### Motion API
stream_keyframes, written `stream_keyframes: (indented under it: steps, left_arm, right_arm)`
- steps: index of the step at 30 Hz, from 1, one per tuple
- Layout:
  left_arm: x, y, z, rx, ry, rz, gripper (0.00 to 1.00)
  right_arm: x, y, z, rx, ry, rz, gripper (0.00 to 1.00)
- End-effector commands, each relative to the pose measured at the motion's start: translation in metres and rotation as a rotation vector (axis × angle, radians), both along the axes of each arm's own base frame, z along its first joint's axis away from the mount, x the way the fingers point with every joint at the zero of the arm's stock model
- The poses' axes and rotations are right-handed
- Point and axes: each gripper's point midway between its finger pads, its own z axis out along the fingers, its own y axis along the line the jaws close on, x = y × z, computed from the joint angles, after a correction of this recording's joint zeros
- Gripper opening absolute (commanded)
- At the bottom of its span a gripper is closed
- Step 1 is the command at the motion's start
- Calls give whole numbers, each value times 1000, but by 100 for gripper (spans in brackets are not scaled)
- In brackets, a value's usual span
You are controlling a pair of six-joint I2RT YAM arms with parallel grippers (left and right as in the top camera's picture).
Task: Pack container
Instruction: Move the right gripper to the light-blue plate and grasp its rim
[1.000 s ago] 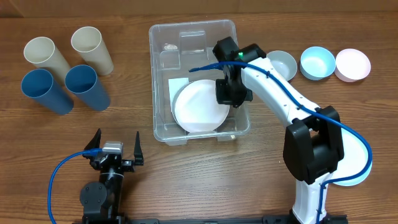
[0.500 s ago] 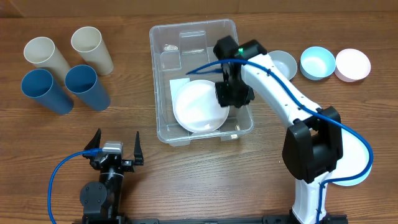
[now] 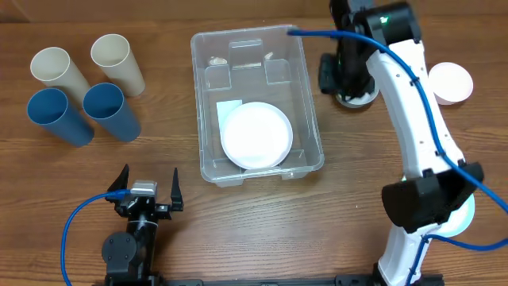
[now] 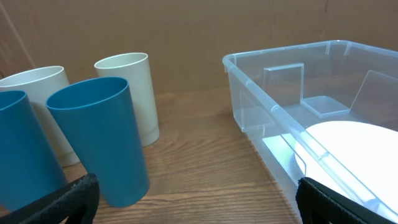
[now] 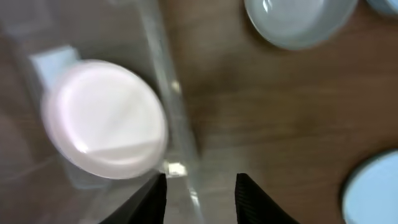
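Grey round bowl (image 3: 357,83) beside the clear rectangular plastic bin (image 3: 195,103). Right gripper (image 5: 200,196) hangs between them, fingers apart. Left gripper (image 3: 149,173) sits low, fingers spread.

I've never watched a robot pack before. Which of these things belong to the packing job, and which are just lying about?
Part of the job: clear bin; white plate already lying in it.

Lying about outside the bin, probably waiting their turn: two cream cups; two blue cups; grey bowl; pink bowl.
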Motion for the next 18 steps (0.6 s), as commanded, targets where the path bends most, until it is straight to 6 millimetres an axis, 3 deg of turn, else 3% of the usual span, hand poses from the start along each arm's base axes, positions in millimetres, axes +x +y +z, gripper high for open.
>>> stream_keyframes:
  steps: [1, 6, 18]
  left_arm:
    - [0, 0, 0, 0, -4, -6, 100]
    - [0, 0, 0, 0, -4, -6, 100]
    - [0, 0, 0, 0, -4, -6, 100]
  right_arm:
    - [-11, -25, -45, -59, 119, -58, 36]
    - [-26, -25, -85, -67, 200, -55, 36]
    - [-41, 30, -88, -32, 206, 73, 37]
